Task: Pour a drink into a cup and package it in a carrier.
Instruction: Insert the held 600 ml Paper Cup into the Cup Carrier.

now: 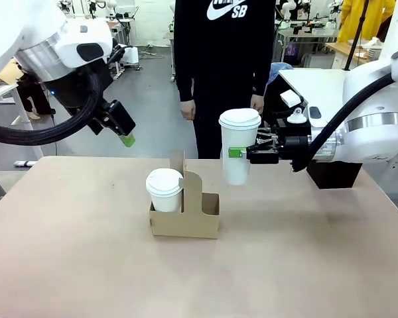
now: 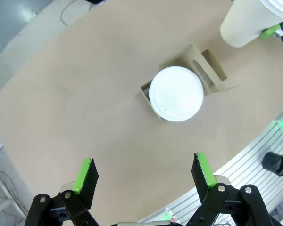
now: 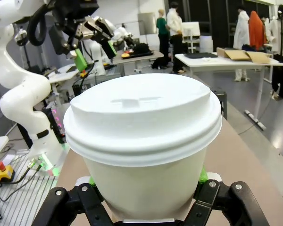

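1. The right claw [image 1: 239, 154] is clamped around the tall white cup [image 1: 237, 140]. Its green pads press on either side of the cup's body, around the middle, which keeps the cup upright and its bottom free to drop into a slot.
2. The cup hangs clear of the table [image 1: 86, 265]. The lid hides the drink, so I can't say how full the cup is.
3. The carrier [image 1: 186, 224] sits below that claw and a little toward the robot's left. The free slot is on the side nearest the held cup, though from here I may be misjudging the depth.
4. A shorter lidded cup [image 1: 164, 189] fills the slot farther from the right claw, beyond the handle panel.
5. The left claw [image 2: 144, 170] hangs high above the carrier with its fingers spread wide and nothing between them, probably kept up to leave the way clear.
6. A person [image 1: 222, 66] stands beyond the right claw, hands down.
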`<state>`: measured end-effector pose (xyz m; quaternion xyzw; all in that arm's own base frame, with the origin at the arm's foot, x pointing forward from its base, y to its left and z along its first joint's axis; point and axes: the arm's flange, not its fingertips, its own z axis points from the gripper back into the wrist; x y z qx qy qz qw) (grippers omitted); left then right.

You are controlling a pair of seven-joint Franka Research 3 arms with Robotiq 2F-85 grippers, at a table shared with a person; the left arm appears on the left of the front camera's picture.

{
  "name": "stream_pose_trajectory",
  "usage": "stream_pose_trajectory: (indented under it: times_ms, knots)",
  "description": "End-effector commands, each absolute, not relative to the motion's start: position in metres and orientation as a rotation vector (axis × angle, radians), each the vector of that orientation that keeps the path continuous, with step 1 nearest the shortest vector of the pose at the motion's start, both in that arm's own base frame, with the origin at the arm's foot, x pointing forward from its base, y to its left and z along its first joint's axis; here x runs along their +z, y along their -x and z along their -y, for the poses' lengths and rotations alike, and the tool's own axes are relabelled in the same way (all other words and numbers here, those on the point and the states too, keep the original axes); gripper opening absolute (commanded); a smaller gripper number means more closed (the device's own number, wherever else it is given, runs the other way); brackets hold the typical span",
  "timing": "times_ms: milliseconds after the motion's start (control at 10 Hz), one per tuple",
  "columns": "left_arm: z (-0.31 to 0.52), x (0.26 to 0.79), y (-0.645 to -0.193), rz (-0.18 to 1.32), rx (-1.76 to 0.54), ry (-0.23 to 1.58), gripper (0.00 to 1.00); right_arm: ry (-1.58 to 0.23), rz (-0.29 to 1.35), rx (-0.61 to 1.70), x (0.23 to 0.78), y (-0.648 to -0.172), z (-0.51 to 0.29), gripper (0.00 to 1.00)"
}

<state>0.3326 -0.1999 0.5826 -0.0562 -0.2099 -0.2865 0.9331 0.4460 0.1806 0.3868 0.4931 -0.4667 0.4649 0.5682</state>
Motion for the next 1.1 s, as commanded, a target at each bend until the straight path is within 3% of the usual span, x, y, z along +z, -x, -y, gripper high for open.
stream_pose_trajectory:
  times_ms: [0, 500, 1000]
  knots:
    - [0.194, 0.58, -0.332, 0.431, -0.587, 0.115, 1.0, -1.159, 1.096, 1.092, 0.387, -0.446, -0.181, 0.8]
    - [0.117, 0.538, -0.374, 0.463, -0.627, 0.189, 1.0, -1.308, 1.114, 1.217, 0.363, -0.464, -0.225, 0.8]
    - [0.075, 0.505, -0.382, 0.572, -0.71, 0.292, 1.0, -1.383, 1.057, 1.254, 0.344, -0.466, -0.252, 0.8]
